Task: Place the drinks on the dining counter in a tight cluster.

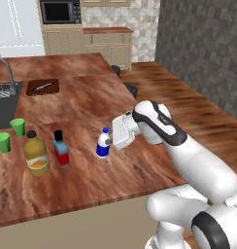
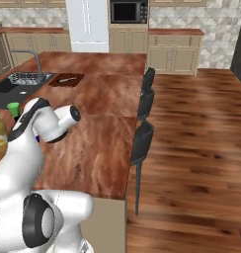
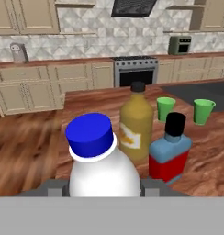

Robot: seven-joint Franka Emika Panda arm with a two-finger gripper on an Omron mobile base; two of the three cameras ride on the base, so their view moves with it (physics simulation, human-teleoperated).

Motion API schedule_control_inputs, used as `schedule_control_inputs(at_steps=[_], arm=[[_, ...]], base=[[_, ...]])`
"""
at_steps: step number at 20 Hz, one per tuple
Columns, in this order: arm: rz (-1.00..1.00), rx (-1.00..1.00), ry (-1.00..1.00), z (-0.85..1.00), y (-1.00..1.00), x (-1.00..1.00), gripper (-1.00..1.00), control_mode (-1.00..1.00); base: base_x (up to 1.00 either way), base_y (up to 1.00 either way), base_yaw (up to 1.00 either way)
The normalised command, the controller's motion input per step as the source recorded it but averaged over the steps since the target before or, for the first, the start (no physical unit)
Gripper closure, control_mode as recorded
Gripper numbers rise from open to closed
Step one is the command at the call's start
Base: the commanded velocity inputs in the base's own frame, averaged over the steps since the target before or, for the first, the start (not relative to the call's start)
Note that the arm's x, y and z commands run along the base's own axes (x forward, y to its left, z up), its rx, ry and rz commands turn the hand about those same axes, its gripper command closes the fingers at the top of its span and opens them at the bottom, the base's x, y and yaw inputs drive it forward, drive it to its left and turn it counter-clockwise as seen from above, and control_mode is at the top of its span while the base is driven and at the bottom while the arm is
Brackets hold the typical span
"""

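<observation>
The tiny white bottle [image 1: 103,145] with a blue cap and label stands upright at the near part of the dining counter [image 1: 81,97], and my gripper [image 1: 109,142] is shut on it from the right. In the hand view the white bottle [image 3: 102,167] fills the gap between the fingertips [image 3: 55,188]. Whether its base touches the wood I cannot tell. Left of it stand the squat blue flask [image 1: 60,150] and the tall amber-yellow bottle [image 1: 36,155]. In the hand view the flask [image 3: 170,151] and amber bottle [image 3: 137,124] lie just beyond the held bottle.
Two green cups [image 1: 16,127] [image 1: 2,142] stand left of the amber bottle, near the dark inset sink [image 1: 3,99]. A dark cutting board [image 1: 42,87] lies farther back. Black stools [image 2: 142,138] line the counter's right edge.
</observation>
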Motion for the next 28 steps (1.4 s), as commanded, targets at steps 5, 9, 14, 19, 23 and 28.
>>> schedule_control_inputs(at_steps=[5,9,14,19,23,28], arm=[[0.05,-0.03,0.16,0.09,-0.08,0.72,1.0,-1.0],[0.02,0.0,0.04,0.03,0.0,0.11,1.0,-1.0],[0.0,0.0,-0.05,-0.05,0.13,0.11,1.0,-1.0],[-0.08,0.0,-0.09,-0.1,0.4,0.13,1.0,-1.0],[-0.17,0.0,-0.03,-0.43,0.41,0.1,1.0,-1.0],[-0.15,0.0,0.0,-0.54,0.15,0.03,1.0,-1.0]], base=[[0.0,0.0,0.0],[0.0,0.0,0.0],[0.0,0.0,0.0],[0.0,0.0,0.0],[0.0,0.0,0.0],[0.0,0.0,0.0]])
